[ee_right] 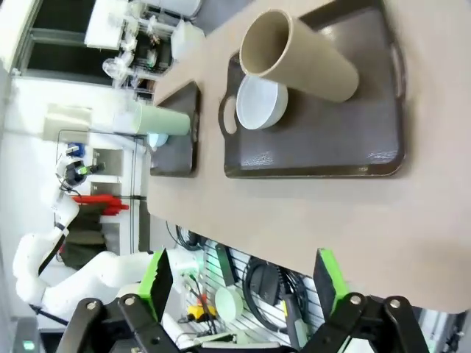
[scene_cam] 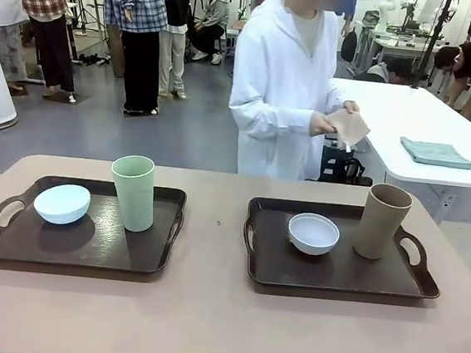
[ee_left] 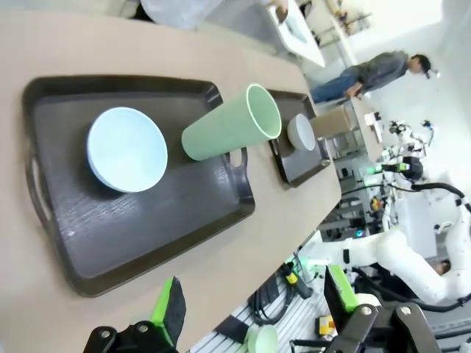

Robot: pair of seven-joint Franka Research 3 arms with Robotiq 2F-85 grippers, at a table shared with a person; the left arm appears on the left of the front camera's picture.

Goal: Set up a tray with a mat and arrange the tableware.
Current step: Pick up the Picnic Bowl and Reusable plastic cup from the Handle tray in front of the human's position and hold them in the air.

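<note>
Two dark brown trays sit side by side on the table. The left tray (scene_cam: 12,243) holds a light blue bowl (scene_cam: 62,203) and an upright pale green tumbler (scene_cam: 133,192). On the right tray (scene_cam: 334,278) stand a white bowl (scene_cam: 313,233) and a tan-brown tumbler (scene_cam: 381,221). Across the table a person in a white coat holds a tan mat (scene_cam: 350,127) in both hands. My left gripper (ee_left: 254,312) hangs open above the table's near edge, short of the left tray (ee_left: 147,220). My right gripper (ee_right: 243,283) is open too, back from the right tray (ee_right: 309,158).
A white table behind the person carries a folded teal cloth (scene_cam: 436,152). Several people stand farther back in the room. Bare table surface (scene_cam: 205,324) lies between and in front of the trays.
</note>
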